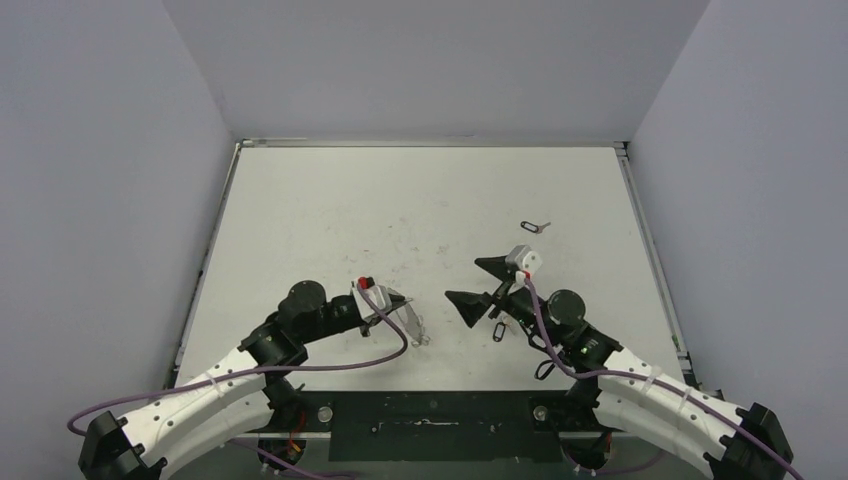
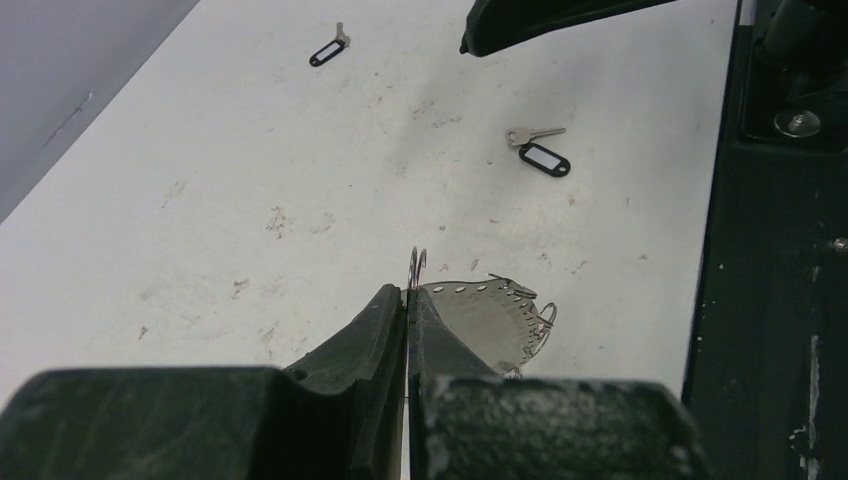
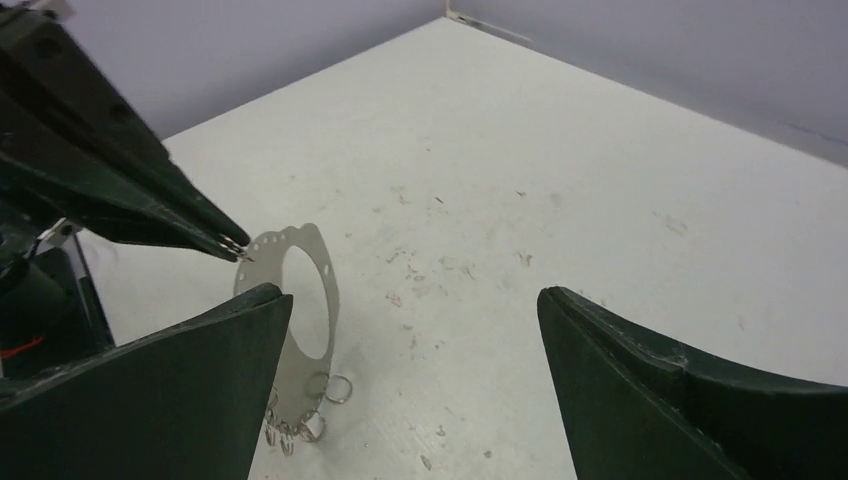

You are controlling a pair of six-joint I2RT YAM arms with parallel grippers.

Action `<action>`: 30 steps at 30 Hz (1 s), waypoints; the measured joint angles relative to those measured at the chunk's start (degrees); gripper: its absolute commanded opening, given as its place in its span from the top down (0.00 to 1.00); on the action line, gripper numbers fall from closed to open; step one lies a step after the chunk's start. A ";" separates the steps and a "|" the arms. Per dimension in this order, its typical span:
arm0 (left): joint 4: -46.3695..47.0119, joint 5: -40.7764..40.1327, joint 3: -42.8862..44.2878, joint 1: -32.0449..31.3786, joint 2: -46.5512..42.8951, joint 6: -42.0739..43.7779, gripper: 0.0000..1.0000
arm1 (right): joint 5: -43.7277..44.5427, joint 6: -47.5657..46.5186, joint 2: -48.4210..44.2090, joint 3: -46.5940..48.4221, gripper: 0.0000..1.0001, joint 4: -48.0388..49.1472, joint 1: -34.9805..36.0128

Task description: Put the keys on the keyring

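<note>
My left gripper (image 1: 392,300) (image 2: 407,292) is shut on the top edge of the keyring (image 1: 412,322) (image 2: 490,320) (image 3: 312,268). The keyring is a thin silvery oval band that hangs in the air, with several tiny rings hanging at its lower end. My right gripper (image 1: 478,285) (image 3: 410,293) faces it from the right, open wide and holding nothing. Two keys lie flat on the table, each a small silver key on a black oblong tag. One key (image 1: 498,331) (image 2: 540,157) is beside the right arm. The other key (image 1: 535,226) (image 2: 328,50) lies farther back.
A black mounting strip (image 1: 430,420) (image 2: 770,250) runs along the table's near edge, between the arm bases. Purple cables (image 1: 330,368) trail from both wrists. Grey walls (image 1: 100,200) close in the white table on three sides.
</note>
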 measured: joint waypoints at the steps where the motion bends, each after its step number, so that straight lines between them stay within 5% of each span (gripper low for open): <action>1: -1.81 -0.61 0.92 0.00 -0.04 0.94 1.00 | 2.14 1.07 0.04 0.46 0.00 -1.95 -0.02; 15: -8.15 -4.26 2.03 0.00 -2.75 2.29 1.00 | 30.93 18.14 14.51 19.43 0.07 -38.40 -1.99; 30: -2.36 -6.05 -2.23 0.00 -4.81 -2.29 1.00 | 36.81 29.83 21.46 21.64 0.25 -61.68 -2.16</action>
